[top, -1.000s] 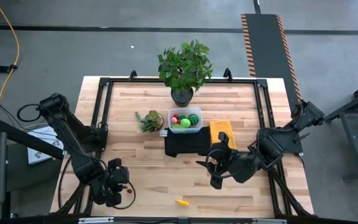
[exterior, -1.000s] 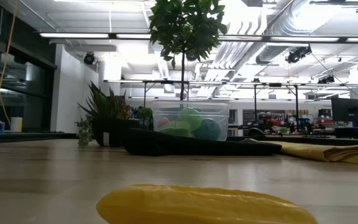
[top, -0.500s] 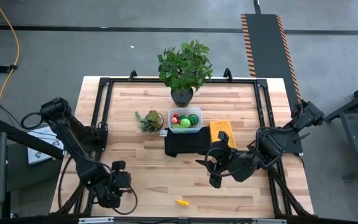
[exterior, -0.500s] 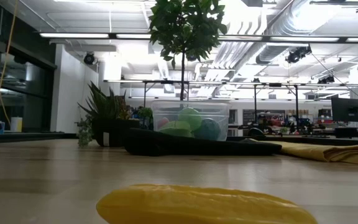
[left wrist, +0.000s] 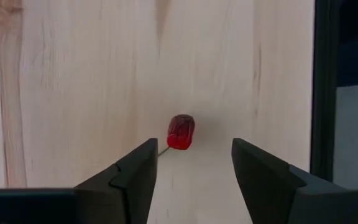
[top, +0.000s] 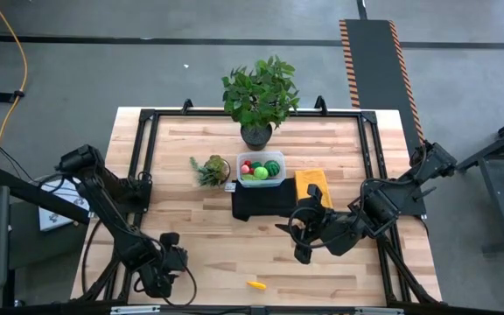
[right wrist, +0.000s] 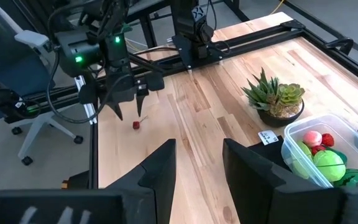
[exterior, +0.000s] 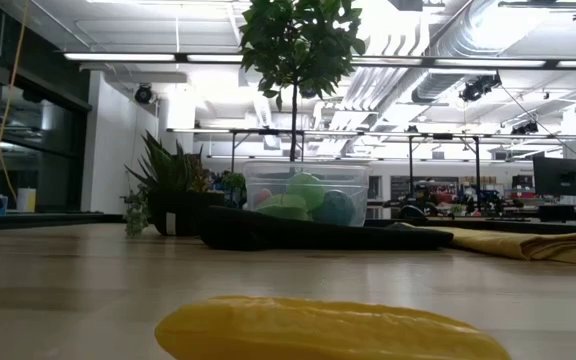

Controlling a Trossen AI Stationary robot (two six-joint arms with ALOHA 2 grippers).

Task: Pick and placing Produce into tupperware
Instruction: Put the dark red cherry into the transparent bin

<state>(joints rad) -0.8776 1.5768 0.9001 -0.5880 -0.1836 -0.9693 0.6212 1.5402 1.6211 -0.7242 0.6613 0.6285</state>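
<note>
From above, I saw my left pincer low near the worktop's front left corner, and my right pincer waited just in front of the black cloth. The tupperware sat at the back of that cloth, with red and green produce already in it. A yellow piece lay alone near the front edge. From the low camera, that yellow piece was right up close, and the tupperware stood far behind it with green balls inside. Through my left wrist camera, the pincer was open and held nothing, and a small red berry lay on the wood just past the gap between its fingers. Through my right wrist camera, my own fingers were open and empty too, and I could see the left pincer hanging over the red berry. I think most of the job was done, with the berry and the yellow piece left to put away.
</note>
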